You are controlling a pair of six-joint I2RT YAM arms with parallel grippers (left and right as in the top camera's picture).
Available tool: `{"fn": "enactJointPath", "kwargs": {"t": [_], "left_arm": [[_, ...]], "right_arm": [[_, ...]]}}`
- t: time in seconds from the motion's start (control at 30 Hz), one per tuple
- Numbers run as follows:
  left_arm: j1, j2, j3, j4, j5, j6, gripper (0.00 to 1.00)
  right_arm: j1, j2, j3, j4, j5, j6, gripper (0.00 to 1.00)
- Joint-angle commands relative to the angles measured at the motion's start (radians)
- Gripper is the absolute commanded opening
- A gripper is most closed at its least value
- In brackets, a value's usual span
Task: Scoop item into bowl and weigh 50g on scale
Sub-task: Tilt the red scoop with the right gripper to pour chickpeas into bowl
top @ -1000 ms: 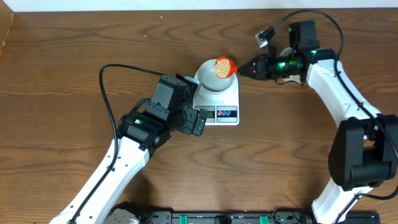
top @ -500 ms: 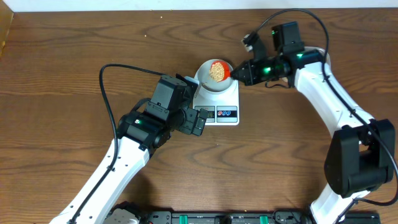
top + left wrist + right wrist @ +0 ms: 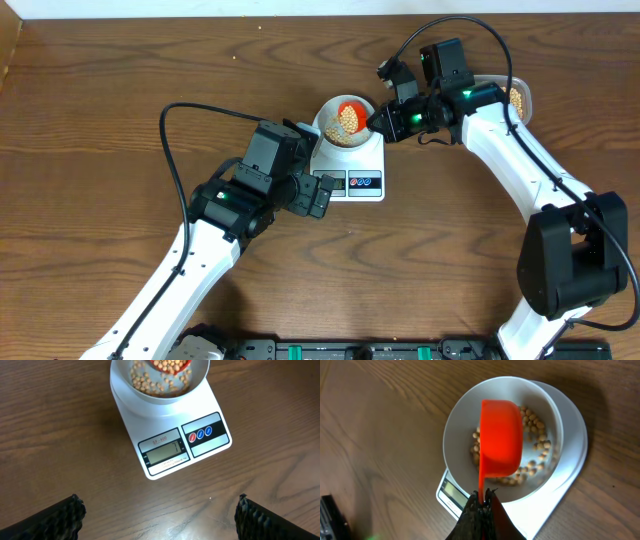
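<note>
Your scoop (image 3: 501,435) has tipped into the bowl (image 3: 462,422), right gripper (image 3: 482,502) pinching it, left gripper (image 3: 160,515) spread wide; pour on, watch the scale (image 3: 165,452).

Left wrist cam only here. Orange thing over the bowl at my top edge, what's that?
Observer: An orange scoop, its handle pinched in the right gripper.
Operator: Tipped?
Observer: Yes. The right wrist view shows its underside, tilted over the bowl, with beans lying below.
Operator: Where's the bean supply?
Observer: Overhead shows a tub holding more, right of the scale, partly hidden by the right arm.
</note>
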Motion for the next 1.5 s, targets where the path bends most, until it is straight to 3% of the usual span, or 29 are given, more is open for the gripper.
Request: {"fn": "enactJointPath", "kwargs": {"t": [0.0,0.5,1.03,1.47], "left_arm": [[0.003,-0.011,-0.007,-0.003,0.009,0.018,0.98],[0.003,-0.011,-0.007,-0.003,0.009,0.018,0.98],[0.003,-0.011,-0.007,-0.003,0.009,0.018,0.98],[0.003,-0.011,-0.007,-0.003,0.009,0.018,0.98]], "right_arm": [[0.010,-0.036,0.004,0.000,0.006,-0.042,0.01],[0.051,-0.089,0.004,-0.008,0.170,-0.094,0.01],[0.055,-0.089,0.004,-0.008,0.168,-0.094,0.01],[0.055,-0.089,0.004,-0.007,0.169,-0.181,0.01]]}}
